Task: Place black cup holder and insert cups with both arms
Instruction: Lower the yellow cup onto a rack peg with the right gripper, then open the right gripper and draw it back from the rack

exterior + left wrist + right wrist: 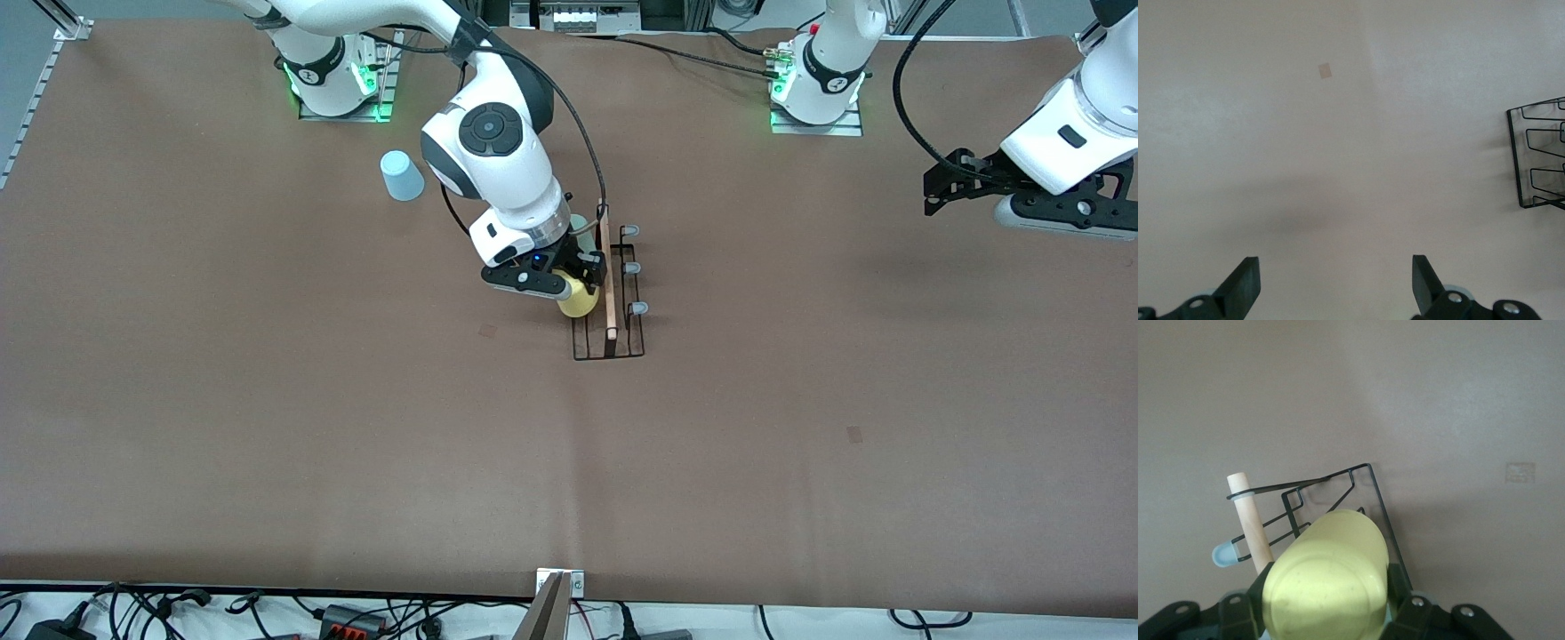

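At mid-table, black cup holder [612, 298] stands upright, wooden bar [608, 280] on top, pale pegs [637, 308] sticking out toward the left arm's end. Right gripper [569, 283] is over the holder's side toward the right arm's end, clamped on the yellow cup [578, 300], base toward the wrist camera. Light blue cup [402, 175] sits upside down, farther from front camera than the holder, toward the right arm's base. Left gripper [933, 191] waits, fingers apart, empty, well away from the holder at its own end.
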Tool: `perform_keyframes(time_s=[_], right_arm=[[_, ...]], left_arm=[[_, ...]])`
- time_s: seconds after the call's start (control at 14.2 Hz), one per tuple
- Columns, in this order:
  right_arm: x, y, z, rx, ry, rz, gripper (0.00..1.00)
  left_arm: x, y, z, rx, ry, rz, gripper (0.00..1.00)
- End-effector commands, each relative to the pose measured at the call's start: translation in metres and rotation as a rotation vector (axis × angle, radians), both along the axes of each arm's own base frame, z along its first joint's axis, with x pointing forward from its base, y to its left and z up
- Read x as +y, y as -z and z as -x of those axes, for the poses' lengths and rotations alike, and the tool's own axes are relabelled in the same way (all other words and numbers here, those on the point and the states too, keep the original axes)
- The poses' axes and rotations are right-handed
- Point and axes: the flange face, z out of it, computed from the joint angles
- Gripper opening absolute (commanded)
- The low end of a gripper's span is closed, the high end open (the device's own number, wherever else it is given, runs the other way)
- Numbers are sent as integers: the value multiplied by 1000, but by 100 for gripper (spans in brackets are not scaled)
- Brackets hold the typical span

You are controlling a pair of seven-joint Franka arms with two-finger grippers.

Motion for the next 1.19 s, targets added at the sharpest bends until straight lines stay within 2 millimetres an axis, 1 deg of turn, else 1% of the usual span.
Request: perform_keyframes(time_s=[0.0, 0.07, 0.14, 0.21, 0.28, 0.42, 0.49, 0.63, 0.7, 0.77, 0.84, 0.91, 1.05, 1.12], right_arm=[[7, 14, -1, -4, -6, 10, 14], [8, 16, -1, -6, -7, 5, 24], [6, 17, -3, -10, -4, 9, 56], [4, 21, -5, -7, 0, 12, 98], [0, 23, -9, -9, 2, 19, 100], [-10, 18, -19, -26, 3, 34, 100], [-17, 10, -24, -37, 8, 36, 100], [-32, -15, -32, -58, 0, 47, 100], [-51, -27, -40, -47, -4, 83, 100], [-72, -44, -48, -36, -19, 115, 100], [-109, -66, -60, -23, -17, 136, 100], [-151, -86, -67, -11, -26, 166, 100], [-240, -134, -71, 0, -70, 215, 100], [-288, -149, -76, 27, -109, 251, 100]], left_arm=[[-4, -6, -3, 1, -6, -4, 100], [-3, -6, -3, 1, -8, -2, 100], [-3, -6, -3, 0, -8, -4, 100], [-3, -6, -3, 0, -8, -4, 100], [-3, -6, -3, 0, -8, -4, 100], [-4, -6, -3, 0, -6, -4, 100], [-4, -6, -3, 0, -6, -4, 100], [-4, -6, -3, 0, -6, -4, 100], [-5, -6, -3, 0, -5, -2, 100], [-5, -9, -3, -5, -5, -3, 100], [-5, -8, -5, -5, -5, -1, 100], [-5, -6, -6, -2, -5, -1, 100], [-4, -6, -6, -2, -6, -1, 100], [-5, -6, -6, -2, -5, -2, 100]])
